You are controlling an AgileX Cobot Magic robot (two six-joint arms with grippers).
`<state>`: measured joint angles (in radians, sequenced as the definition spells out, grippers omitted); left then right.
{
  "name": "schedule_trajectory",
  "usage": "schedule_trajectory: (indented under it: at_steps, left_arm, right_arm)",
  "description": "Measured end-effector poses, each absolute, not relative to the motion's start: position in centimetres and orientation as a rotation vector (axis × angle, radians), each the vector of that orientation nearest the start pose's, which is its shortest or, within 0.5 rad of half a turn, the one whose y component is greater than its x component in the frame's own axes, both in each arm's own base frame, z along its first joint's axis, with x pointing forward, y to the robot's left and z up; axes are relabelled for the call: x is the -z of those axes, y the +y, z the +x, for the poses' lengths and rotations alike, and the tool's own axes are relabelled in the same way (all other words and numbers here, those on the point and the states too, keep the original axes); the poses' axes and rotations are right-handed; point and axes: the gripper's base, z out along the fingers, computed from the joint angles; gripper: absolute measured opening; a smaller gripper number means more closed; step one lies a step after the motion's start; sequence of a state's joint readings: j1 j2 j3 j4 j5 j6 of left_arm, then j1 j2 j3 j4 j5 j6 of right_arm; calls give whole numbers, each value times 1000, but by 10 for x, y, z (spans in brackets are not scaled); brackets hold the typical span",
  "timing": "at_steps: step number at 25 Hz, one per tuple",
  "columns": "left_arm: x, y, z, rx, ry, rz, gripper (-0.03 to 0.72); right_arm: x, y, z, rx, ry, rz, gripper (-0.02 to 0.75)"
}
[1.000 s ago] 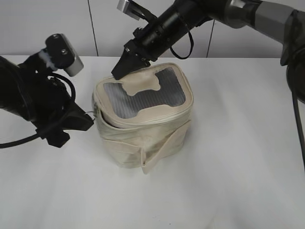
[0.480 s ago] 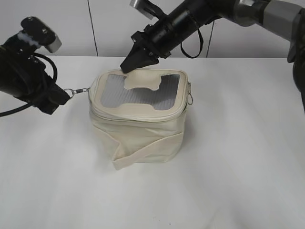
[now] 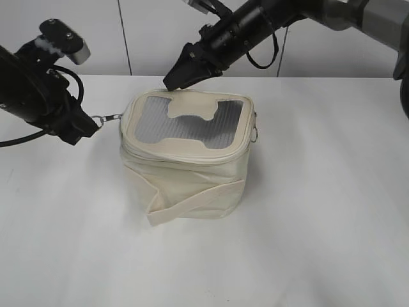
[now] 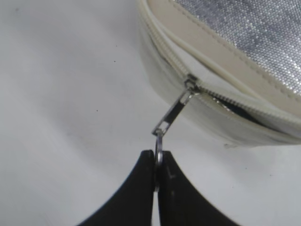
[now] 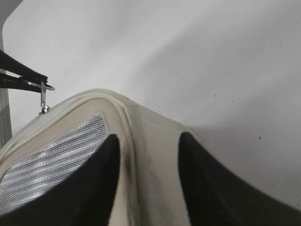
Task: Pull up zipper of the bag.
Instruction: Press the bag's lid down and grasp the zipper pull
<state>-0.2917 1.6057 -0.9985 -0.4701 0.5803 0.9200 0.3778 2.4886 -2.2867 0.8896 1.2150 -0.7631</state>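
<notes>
Nearest the exterior camera, the bag [image 3: 188, 160] sits upright on the white table [image 3: 307, 243], about mid-table, its loose strap [image 3: 192, 208] sagging across the front at six o'clock. At the bag's nine o'clock side the zipper [image 4: 188, 84] has its slider at the left end of the rim; in the left wrist view the track toward the camera's right of the slider looks still parted, with a dark gap showing, so closing seems unfinished. The left gripper [image 4: 156, 165] is clamped on the ring pull [image 4: 159, 141], which is drawn taut away from the bag. Farther back, at twelve o'clock, the right gripper [image 3: 176, 78] hangs just above the bag's rear rim with its fingers [image 5: 94, 183] spread, straddling the edge but apparently gripping nothing. The risk I judge: with the rear unheld, a further tug on the ring could drag or tip the light bag instead of running the slider, or the thin ring could slip from the pinch if the pull angles away from the track.
</notes>
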Motion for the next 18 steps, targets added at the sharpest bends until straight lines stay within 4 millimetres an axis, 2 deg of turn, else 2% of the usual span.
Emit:
schedule_trajectory:
  at_steps: [2,3,10,13,15,17,18]
  left_arm:
    - [-222,-114,301,249,2343,1097,-8]
    - [-222,-114,301,251,2344,1095,-8]
    - [-222,-115,300,268,2350,1082,-8]
    - [-222,-115,300,269,2351,1082,-8]
    - [-222,-115,300,270,2351,1082,-8]
    - [-222,-115,300,270,2351,1082,-8]
    - [-222,-115,300,270,2351,1081,-8]
  right_arm:
    - [-202,257,463,-1118,2227,-1149,453]
    - [-203,258,463,-1129,2204,-1156,467]
    - [-207,279,452,-1173,2123,-1216,477]
    - [-202,283,452,-1169,2127,-1209,477]
    - [-194,283,453,-1164,2142,-1214,447]
    - [-188,283,453,-1144,2160,-1232,359]
    - [-185,283,453,-1148,2166,-1237,286]
